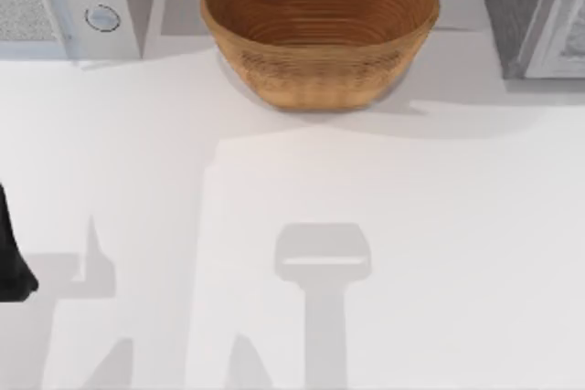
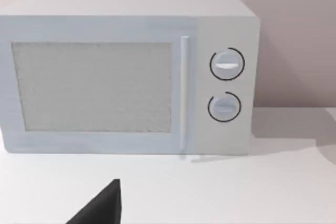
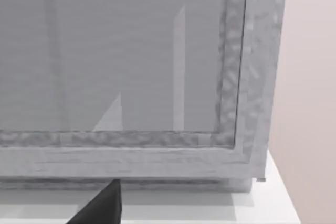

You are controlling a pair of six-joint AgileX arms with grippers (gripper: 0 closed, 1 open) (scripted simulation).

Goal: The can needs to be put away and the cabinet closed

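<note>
Cabinet [image 1: 539, 15] stands at the table's [image 1: 366, 271] far right corner, its panelled front [image 3: 115, 56] filling the right wrist view. Where the can sits cannot be told. Left arm [image 1: 11, 253] waits at the left edge. Neither gripper holds anything; the task's progress stays unclear.

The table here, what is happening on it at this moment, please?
Nothing is being handled right now. A wicker basket stands at the back middle of the white table, a microwave with its door shut at the back left, and a grey cabinet at the back right. The left arm sits at the table's left edge, facing the microwave. The right wrist camera looks closely at the cabinet front.
</note>
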